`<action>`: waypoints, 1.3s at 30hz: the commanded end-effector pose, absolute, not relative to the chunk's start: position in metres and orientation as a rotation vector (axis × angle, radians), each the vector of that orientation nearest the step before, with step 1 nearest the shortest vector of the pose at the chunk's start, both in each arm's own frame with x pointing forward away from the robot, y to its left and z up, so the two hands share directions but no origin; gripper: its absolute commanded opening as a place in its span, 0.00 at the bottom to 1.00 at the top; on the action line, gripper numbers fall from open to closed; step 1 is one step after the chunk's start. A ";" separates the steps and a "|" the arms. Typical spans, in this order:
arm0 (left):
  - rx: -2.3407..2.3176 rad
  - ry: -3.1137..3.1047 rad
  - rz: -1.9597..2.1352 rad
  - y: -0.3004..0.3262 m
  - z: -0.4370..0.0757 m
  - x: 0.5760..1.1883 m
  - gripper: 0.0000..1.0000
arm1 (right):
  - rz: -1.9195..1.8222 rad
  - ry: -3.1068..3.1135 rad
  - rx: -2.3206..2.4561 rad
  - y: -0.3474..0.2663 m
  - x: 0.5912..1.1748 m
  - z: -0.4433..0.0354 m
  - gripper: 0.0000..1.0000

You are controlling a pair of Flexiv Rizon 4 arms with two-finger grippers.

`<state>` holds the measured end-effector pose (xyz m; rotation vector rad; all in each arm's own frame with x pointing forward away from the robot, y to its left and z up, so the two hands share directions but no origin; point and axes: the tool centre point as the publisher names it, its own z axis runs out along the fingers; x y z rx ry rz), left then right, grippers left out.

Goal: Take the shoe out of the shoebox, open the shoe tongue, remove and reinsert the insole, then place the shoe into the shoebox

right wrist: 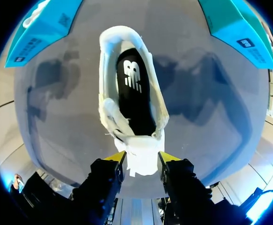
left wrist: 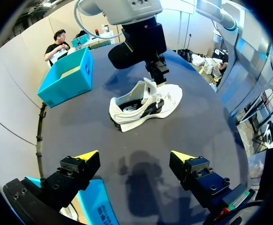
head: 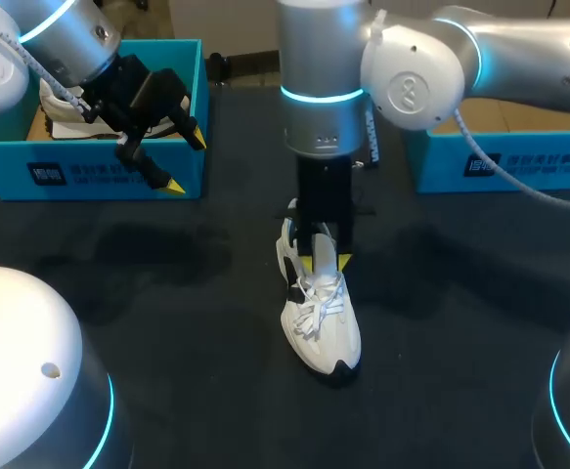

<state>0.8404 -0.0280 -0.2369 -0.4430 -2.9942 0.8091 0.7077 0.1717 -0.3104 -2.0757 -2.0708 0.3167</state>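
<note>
While the right gripper (right wrist: 142, 157) clamps the tongue (right wrist: 141, 166), its wrist view shows the insole (right wrist: 135, 93).

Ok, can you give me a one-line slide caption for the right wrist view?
Right gripper pinches the tongue of the white shoe, with the black insole showing inside.

White lace-up sneaker (head: 319, 313) with black patches on the sole. Black foam insole (right wrist: 135, 93) bears a white logo. Turquoise cardboard shoebox (head: 109, 171) carries a white-and-dark print panel. Plain dark grey tabletop (head: 167, 293). Left gripper (head: 185, 161) and right gripper (right wrist: 141, 159): black fingers, yellow tips.
</note>
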 end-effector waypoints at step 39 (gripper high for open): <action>-0.443 -2.997 0.807 -0.028 -0.237 0.839 1.00 | 0.243 -2.219 -2.017 0.186 0.746 -0.315 0.42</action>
